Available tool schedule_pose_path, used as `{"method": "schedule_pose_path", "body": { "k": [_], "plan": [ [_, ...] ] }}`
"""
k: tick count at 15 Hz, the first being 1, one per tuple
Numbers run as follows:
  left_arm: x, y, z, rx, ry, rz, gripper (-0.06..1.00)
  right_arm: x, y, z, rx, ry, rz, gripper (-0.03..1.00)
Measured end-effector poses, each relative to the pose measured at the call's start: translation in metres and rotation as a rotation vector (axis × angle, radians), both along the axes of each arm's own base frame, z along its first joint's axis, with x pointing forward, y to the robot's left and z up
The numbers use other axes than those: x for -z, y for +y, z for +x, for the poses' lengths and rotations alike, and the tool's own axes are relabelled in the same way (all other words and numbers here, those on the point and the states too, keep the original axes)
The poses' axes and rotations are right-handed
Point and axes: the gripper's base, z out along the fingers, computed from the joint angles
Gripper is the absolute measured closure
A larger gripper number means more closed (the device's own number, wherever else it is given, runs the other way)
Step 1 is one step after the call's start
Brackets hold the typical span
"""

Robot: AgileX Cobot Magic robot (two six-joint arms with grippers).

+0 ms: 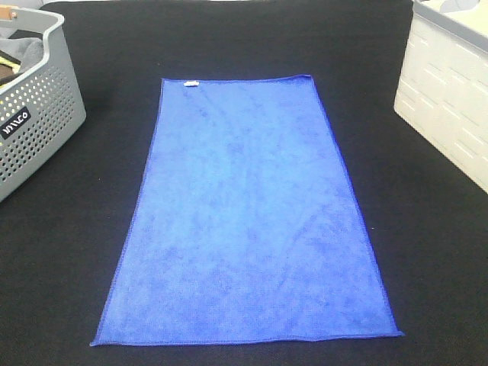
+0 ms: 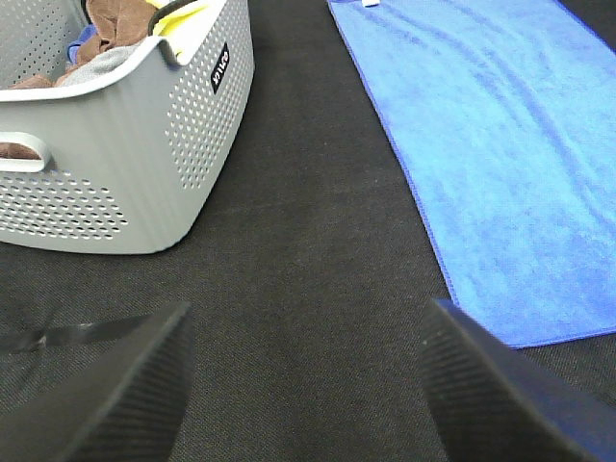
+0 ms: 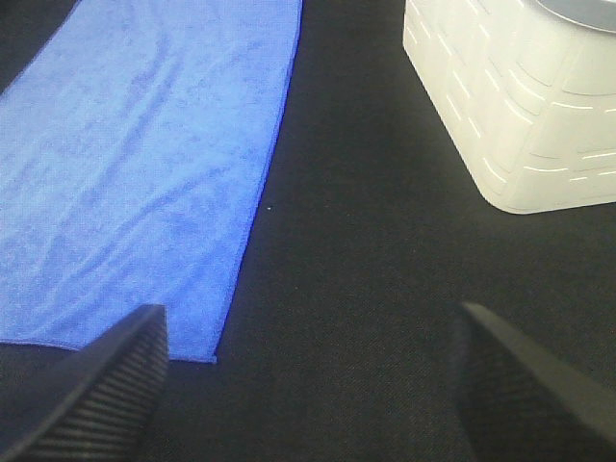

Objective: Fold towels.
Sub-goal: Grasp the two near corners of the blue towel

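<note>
A blue towel (image 1: pixel 244 213) lies spread flat on the black table, its long side running from near to far, with a small white tag (image 1: pixel 191 84) at its far left corner. It also shows in the left wrist view (image 2: pixel 491 154) and the right wrist view (image 3: pixel 144 164). Neither gripper shows in the exterior high view. My left gripper (image 2: pixel 303 385) is open and empty above the black cloth, left of the towel's near left corner. My right gripper (image 3: pixel 308 385) is open and empty, right of the towel's near right corner (image 3: pixel 214 360).
A grey perforated basket (image 1: pixel 30 114) holding several cloths stands at the left; it also shows in the left wrist view (image 2: pixel 125 144). A white crate (image 1: pixel 450 99) stands at the right, also in the right wrist view (image 3: pixel 520 106). Black cloth (image 1: pixel 244 38) covers the table.
</note>
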Motion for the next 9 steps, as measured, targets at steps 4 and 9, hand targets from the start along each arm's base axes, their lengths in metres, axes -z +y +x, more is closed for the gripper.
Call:
{"method": "schedule_pose_path", "body": {
  "k": [4,9],
  "plan": [
    [0.0000,0.0000,0.0000,0.000,0.000,0.000,0.30,0.0000,0.0000,0.0000,0.000,0.000,0.000,0.21],
    [0.0000,0.0000,0.0000,0.000,0.000,0.000,0.30,0.0000,0.0000,0.0000,0.000,0.000,0.000,0.21]
  ]
}}
